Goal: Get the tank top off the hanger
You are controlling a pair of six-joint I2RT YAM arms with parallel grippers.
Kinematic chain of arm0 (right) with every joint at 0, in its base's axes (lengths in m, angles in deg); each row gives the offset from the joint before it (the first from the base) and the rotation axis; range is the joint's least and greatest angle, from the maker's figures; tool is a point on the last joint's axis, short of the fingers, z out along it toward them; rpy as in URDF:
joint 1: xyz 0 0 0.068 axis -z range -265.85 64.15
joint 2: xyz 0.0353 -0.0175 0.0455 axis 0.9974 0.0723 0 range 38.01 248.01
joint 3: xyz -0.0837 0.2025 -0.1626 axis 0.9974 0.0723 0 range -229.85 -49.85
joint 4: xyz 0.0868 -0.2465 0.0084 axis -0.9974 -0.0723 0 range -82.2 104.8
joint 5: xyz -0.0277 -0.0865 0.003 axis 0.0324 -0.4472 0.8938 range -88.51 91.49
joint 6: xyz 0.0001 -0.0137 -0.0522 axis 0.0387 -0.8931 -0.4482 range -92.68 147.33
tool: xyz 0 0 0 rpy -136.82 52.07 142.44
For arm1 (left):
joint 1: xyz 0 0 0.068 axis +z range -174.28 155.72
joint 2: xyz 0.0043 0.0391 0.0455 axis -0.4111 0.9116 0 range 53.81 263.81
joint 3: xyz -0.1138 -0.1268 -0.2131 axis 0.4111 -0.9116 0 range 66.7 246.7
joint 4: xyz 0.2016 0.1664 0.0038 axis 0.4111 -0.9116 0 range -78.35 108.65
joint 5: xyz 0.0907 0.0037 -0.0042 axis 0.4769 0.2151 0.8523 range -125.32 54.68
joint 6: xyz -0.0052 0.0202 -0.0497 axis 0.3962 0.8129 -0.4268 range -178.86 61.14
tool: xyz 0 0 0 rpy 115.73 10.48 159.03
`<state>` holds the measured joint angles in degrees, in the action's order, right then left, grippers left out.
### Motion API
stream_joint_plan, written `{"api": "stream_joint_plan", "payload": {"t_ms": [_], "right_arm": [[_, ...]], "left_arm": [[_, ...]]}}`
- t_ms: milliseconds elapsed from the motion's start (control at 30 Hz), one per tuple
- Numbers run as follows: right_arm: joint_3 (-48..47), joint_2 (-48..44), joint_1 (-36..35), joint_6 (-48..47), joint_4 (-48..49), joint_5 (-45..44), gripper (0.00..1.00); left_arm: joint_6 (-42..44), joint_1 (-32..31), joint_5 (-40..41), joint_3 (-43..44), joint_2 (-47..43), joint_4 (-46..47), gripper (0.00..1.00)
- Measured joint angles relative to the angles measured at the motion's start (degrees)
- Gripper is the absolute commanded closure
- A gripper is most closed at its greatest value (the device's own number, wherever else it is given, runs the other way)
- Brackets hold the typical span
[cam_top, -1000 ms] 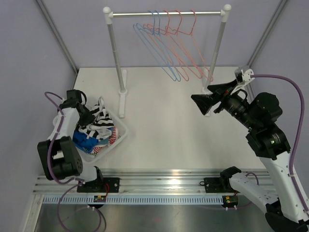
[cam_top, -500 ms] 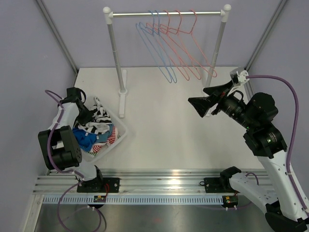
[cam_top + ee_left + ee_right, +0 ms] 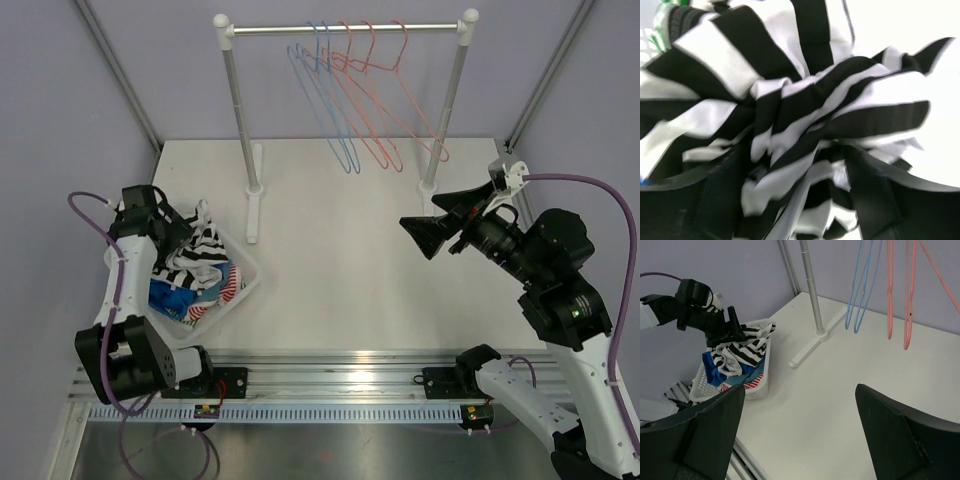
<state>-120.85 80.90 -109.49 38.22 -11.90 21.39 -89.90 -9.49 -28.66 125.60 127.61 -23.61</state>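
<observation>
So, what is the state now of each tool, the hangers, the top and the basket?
Top, crumpled in the basket.
Basket, holding clothes.
Left tool, open, at the top.
Right tool, open, empty, in the air.
Hangers, bare, on the rail.

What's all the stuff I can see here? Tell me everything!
table: one, white, under everything
rack: one, white posts with a silver bar, at the far edge of the table
hangers: about five, blue and pink, bare, hooked on the rack's bar
basket: one, white, on the table's near left
striped top: one, black and white, on top of the pile in the basket
blue cloth: one, blue, in the basket under the striped top
red-striped cloth: one, red and white, in the basket beside the blue cloth
left claw: one, black, open, at the striped top
right claw: one, black, open, in the air over the table's right side
</observation>
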Motion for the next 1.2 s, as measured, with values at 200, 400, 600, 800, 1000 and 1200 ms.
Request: {"api": "stream_joint_plan", "payload": {"t_ms": [200, 400, 600, 800, 1000, 1200], "right_arm": [[-2.03, 0.28, 0.00, -0.15, -2.12, -0.81, 0.01], [-2.78, 2.08, 0.00, 1.36, -3.89, -5.25, 0.01], [-2.84, 3.04, 0.00, 3.32, -11.06, -17.70, 0.01], [-4.17, 2.36, 0.00, 2.73, -19.76, -29.49, 0.01], [-5.31, 0.07, 0.00, -0.20, -28.83, -40.57, 0.00], [-4.63, -4.39, 0.00, -1.25, -33.27, -44.44, 0.00]], "left_arm": [[0.22, 0.17, -0.90, 0.59, -9.09, -0.42, 0.01], [3.58, -1.66, -1.95, 6.97, -13.90, -2.60, 0.01], [8.66, -13.16, 1.75, 12.94, -19.78, -10.05, 0.01], [12.46, -20.06, 6.75, 13.03, -31.47, -15.13, 0.01], [14.82, -24.85, 8.20, 10.99, -42.25, -16.76, 0.01], [16.28, -26.82, 8.66, 6.03, -49.72, -17.99, 0.01]]}}
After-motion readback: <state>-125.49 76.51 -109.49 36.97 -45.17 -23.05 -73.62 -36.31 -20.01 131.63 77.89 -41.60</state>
